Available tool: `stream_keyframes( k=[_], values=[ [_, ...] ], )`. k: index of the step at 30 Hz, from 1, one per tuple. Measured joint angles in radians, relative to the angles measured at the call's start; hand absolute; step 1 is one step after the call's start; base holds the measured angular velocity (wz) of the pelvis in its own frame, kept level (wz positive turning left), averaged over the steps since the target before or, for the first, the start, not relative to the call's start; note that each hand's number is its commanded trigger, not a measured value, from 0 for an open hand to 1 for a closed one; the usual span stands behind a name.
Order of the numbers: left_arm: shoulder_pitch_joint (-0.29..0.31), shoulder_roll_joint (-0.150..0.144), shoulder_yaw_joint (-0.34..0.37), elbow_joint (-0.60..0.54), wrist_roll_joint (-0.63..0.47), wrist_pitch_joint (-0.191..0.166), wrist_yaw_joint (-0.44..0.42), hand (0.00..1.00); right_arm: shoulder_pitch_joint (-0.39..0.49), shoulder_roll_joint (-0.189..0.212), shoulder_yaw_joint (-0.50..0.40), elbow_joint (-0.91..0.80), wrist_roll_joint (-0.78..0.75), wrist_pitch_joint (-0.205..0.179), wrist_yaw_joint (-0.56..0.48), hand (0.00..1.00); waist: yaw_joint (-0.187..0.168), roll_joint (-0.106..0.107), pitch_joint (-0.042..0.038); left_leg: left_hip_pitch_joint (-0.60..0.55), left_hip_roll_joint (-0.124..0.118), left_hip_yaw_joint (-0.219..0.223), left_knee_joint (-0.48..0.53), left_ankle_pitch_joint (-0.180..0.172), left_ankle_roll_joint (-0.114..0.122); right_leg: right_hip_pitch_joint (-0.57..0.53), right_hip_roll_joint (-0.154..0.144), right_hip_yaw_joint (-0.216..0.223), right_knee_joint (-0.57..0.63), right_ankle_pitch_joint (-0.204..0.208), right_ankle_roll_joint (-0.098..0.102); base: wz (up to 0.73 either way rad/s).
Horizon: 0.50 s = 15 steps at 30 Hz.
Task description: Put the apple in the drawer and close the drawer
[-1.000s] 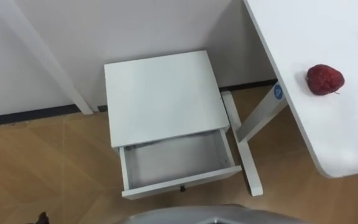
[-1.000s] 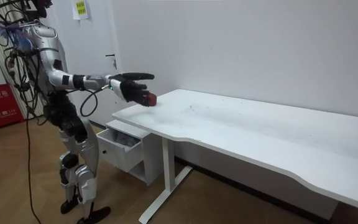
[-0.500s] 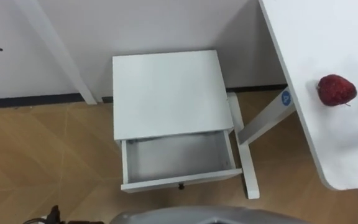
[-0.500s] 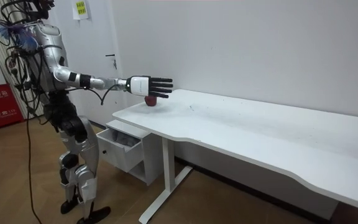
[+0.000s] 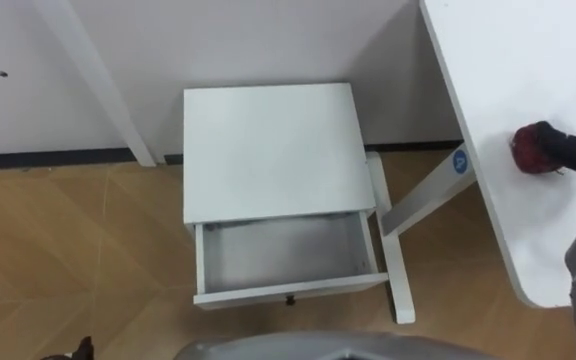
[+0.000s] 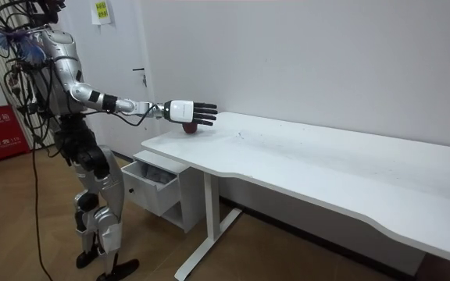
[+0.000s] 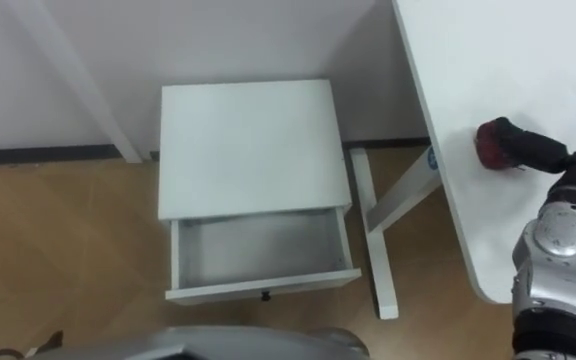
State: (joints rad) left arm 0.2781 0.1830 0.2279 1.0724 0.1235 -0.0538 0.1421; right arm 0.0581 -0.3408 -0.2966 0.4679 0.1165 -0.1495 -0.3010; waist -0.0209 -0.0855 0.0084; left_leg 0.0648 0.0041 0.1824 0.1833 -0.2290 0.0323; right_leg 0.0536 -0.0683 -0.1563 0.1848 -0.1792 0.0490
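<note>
At the far left of the cabinet (image 5: 268,150) a white slanted bar (image 5: 93,80) runs down the wall (image 5: 268,40) to the dark baseboard (image 5: 48,157). Left of the cabinet and in front of it lies the wooden floor (image 5: 68,250). Low at the edge on that side a small dark part of the left hand (image 5: 78,349) shows — how it is held I cannot tell.

The cabinet itself is white and stands with its back against the wall. Its drawer (image 5: 288,290) is pulled out toward the robot, and the inside is bare.

Just right of the cabinet stands the white table leg (image 5: 418,195), with its foot on the floor beside the drawer. Above it the white table (image 5: 508,80) reaches further right from the cabinet.

The red apple (image 5: 528,148) lies on the table top, well right of the cabinet, near the table's edge. It is not in the drawer.

The right hand (image 6: 184,111) is over the apple with its dark fingers (image 7: 540,148) stretched out straight; they reach past the apple without touching it — they are not curled around it.

In the room view the robot stands upright before the cabinet, with the right arm held out level toward the table.
</note>
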Motion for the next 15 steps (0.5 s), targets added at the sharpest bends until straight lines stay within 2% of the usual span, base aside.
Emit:
stream_keyframes(
  k=[7,15],
  values=[
    [0.0,0.0,0.001,0.005,-0.003,0.0,0.001,0.0,0.0,-0.001,0.0,0.027,-0.053,-0.002,0.033,0.0,0.002,-0.014,-0.0049,0.0,0.0,-0.006,0.001,0.0,0.0,0.003,-0.001,-0.002,-0.001,0.0,0.0,0.0],
    [-0.023,0.002,-0.007,0.007,-0.009,-0.001,0.001,0.0,-0.002,-0.001,0.011,0.028,-0.114,-0.006,0.036,0.0,0.005,-0.002,-0.0017,-0.002,0.001,-0.014,0.006,0.0,0.0,0.007,-0.001,-0.009,-0.001,0.0,-0.001,0.01]
  ],
)
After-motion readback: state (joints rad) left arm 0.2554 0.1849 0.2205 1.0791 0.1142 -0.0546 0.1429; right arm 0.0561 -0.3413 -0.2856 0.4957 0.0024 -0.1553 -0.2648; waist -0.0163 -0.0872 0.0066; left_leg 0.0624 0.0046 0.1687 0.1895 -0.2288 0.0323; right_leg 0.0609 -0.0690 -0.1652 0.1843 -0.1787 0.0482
